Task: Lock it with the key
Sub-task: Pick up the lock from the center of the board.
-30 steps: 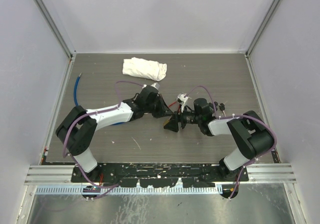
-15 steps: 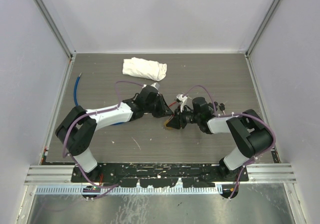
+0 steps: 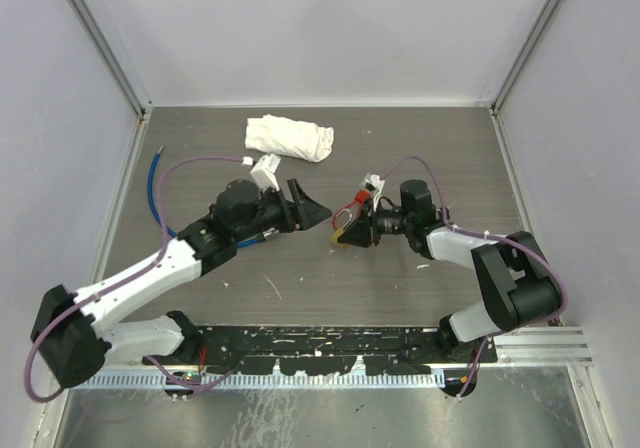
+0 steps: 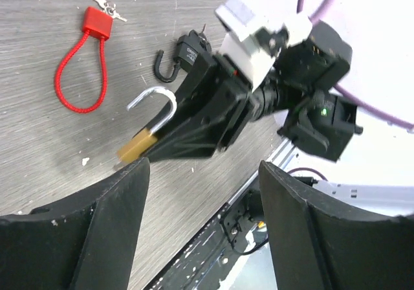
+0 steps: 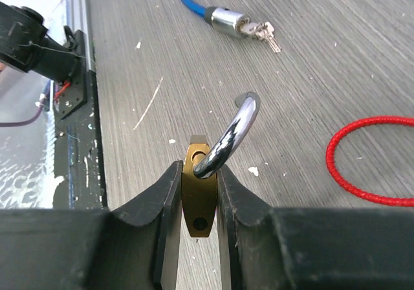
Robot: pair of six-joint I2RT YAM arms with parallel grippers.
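Handover made at mid-frame: the padlock [image 5: 198, 199] is now pinched by its brass body in the right gripper [image 3: 352, 234], shackle open, while the left gripper [image 3: 308, 206] has been drawn back left, fingers spread and empty; a key appears fitted already.

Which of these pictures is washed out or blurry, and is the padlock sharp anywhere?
Left wrist view: the top right corner is blown out white, and the pincer fingers are dark and soft. Right wrist view: the padlock is sharp, with a glint on its steel loop. Top view: even light.
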